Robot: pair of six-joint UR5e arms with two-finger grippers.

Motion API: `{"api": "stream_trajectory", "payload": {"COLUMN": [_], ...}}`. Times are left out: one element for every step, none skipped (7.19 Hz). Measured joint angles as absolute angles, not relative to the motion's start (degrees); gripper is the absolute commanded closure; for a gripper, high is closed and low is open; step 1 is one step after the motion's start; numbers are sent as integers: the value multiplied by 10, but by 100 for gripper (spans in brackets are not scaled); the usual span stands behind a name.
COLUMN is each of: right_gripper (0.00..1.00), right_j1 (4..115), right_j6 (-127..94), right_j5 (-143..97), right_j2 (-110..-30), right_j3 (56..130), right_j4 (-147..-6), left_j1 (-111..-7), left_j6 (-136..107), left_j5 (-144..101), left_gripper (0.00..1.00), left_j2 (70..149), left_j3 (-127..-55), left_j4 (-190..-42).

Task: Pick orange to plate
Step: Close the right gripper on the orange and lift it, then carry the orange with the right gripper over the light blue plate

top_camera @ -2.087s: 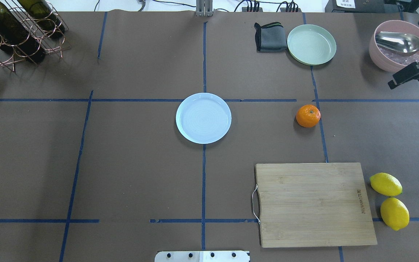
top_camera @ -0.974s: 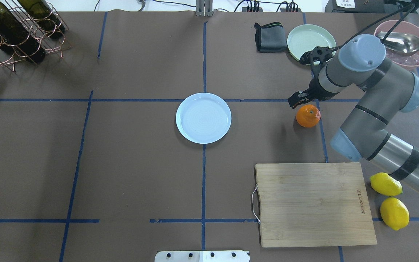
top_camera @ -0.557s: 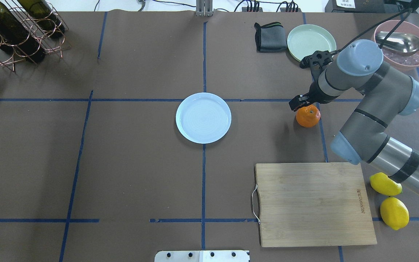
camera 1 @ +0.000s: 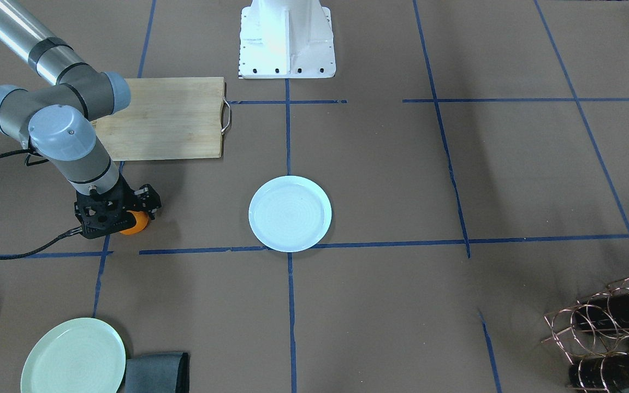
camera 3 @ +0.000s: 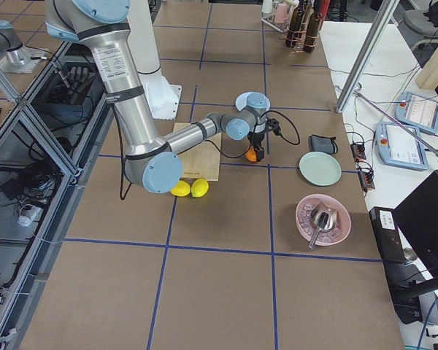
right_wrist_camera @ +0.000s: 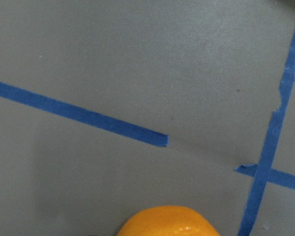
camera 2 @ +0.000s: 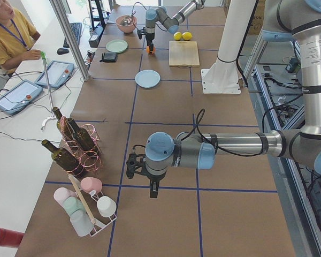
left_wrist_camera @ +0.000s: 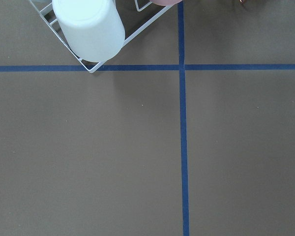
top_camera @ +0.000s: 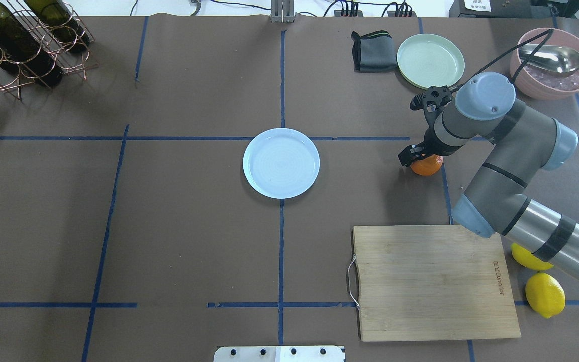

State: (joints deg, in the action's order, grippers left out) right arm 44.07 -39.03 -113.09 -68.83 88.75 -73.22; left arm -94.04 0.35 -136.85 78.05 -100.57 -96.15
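The orange (top_camera: 427,167) lies on the brown table right of centre, half covered by my right wrist. My right gripper (top_camera: 420,160) is down over it and open, with one black finger (top_camera: 405,156) showing on the fruit's left side and the other hidden. From across the table, the orange (camera 1: 135,224) peeks out under the gripper's black body. The right wrist view holds only the orange's top (right_wrist_camera: 167,223) at its lower edge. The white plate (top_camera: 281,163) sits empty at the table's centre. My left gripper (camera 2: 152,188) hovers over bare table far from both; I cannot tell its state.
A wooden cutting board (top_camera: 432,281) and two lemons (top_camera: 545,294) lie near the right arm. At the back right are a pale green plate (top_camera: 430,61), a grey cloth (top_camera: 372,50) and a pink bowl (top_camera: 553,65) with a spoon. A bottle rack (top_camera: 23,40) stands back left.
The right arm swung in from the far right edge and lowered its gripper over the orange. The orange and the plate have stayed where they were.
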Motion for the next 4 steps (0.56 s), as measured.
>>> {"api": "stream_trajectory", "payload": {"right_gripper": [98,98,97,97], "right_j1": [440,440,438,436], "right_j6": [-391,-394,-399,-414], "right_j5": [-1133,-1135,-1138,-1139], "right_j2": [-688,-686,-677,-653], "right_j3": [887,889,891,890], "right_j4": [-733,-736,-740,-755], "left_j1": [-940,-940,-940,-940], "left_j6": [4,4,4,5], "left_j5": [-1368,-1368,-1368,-1368], "left_gripper": [0,0,0,0], "left_j2": [780,780,780,780], "left_j3": [-1006,-1006,-1007,-1007], "left_j4": [-962,-962,-962,-962]}}
